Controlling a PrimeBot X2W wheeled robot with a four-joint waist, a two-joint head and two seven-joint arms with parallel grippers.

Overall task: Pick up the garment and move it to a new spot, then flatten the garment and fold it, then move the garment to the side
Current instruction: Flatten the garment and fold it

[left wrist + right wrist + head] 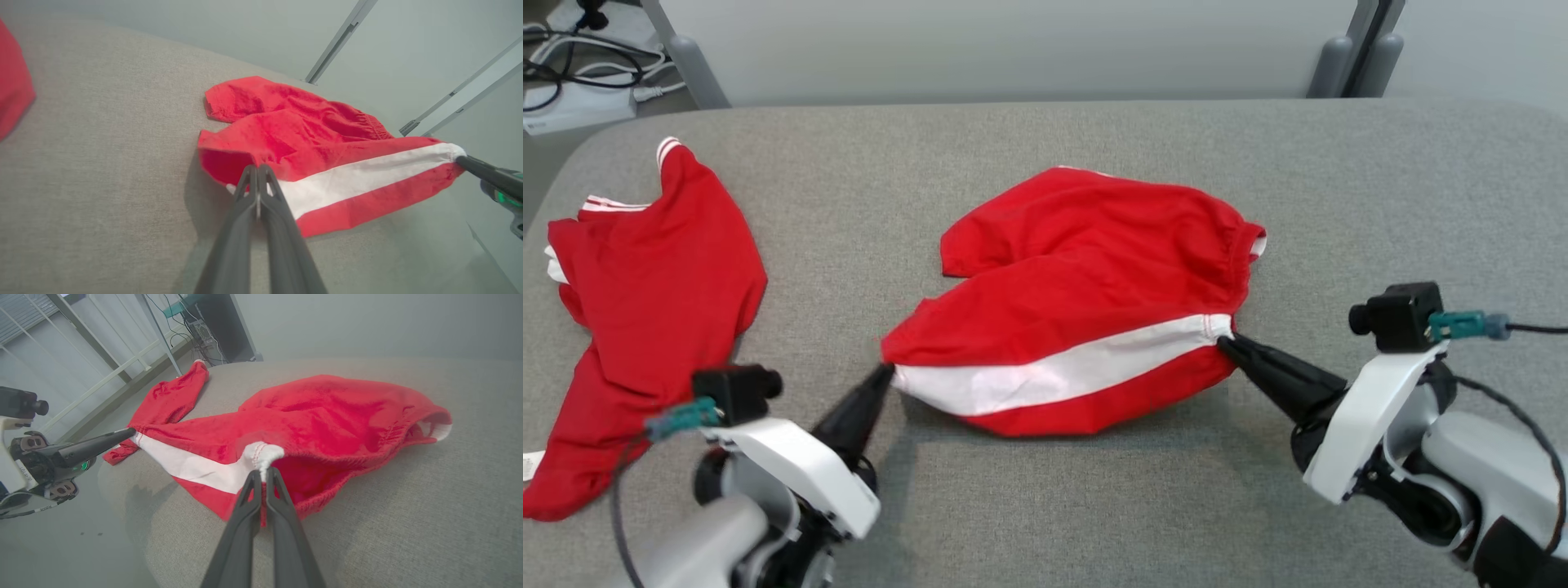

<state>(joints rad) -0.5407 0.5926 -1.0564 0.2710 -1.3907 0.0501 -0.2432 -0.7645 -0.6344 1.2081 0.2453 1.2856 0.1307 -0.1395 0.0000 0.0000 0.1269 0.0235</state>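
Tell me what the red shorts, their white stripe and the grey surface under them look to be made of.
Red shorts: thin matte cloth, perhaps cotton or a light synthetic; it creases finely and gathers at the waistband. White stripe: a panel of similar cloth, stitching visible at its end. Grey surface: matte, felt-like or coarsely woven fabric covering, with a speckled weave.
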